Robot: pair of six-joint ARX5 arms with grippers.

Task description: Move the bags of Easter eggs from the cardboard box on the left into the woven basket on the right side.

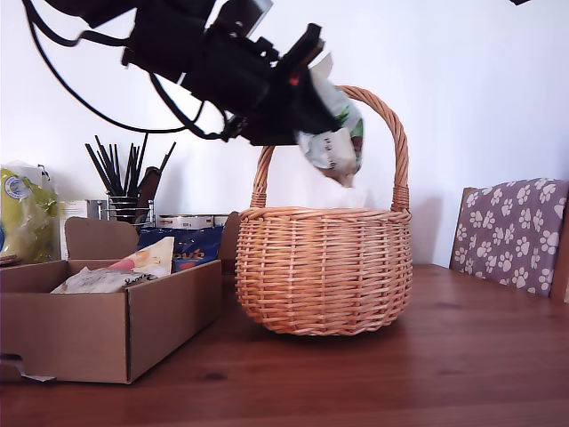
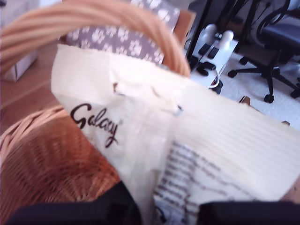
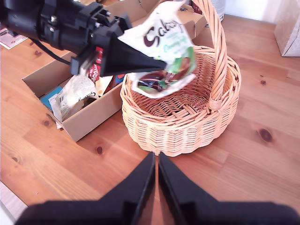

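Note:
My first gripper (image 1: 309, 96) is shut on a whitish Galaxy bag of Easter eggs (image 1: 335, 135), which hangs under the arched handle, above the mouth of the woven basket (image 1: 324, 267). The first wrist view shows the bag (image 2: 140, 126) close up over the basket's wicker bottom (image 2: 51, 159). At the exterior view's left, the cardboard box (image 1: 169, 311) holds a cream-and-red bag (image 1: 147, 258) and a pale bag (image 1: 98, 280), with a dark blue bag (image 1: 182, 245) behind them. My second gripper (image 3: 156, 161) is shut on nothing, high above the table near the basket (image 3: 187, 122).
A yellow-green bag (image 1: 22, 213) and a holder of black sticks (image 1: 124, 178) stand behind the box. A chair with a paw-print cover (image 1: 516, 231) is at the exterior view's right. The basket's tall handle (image 1: 396, 142) arches beside the held bag.

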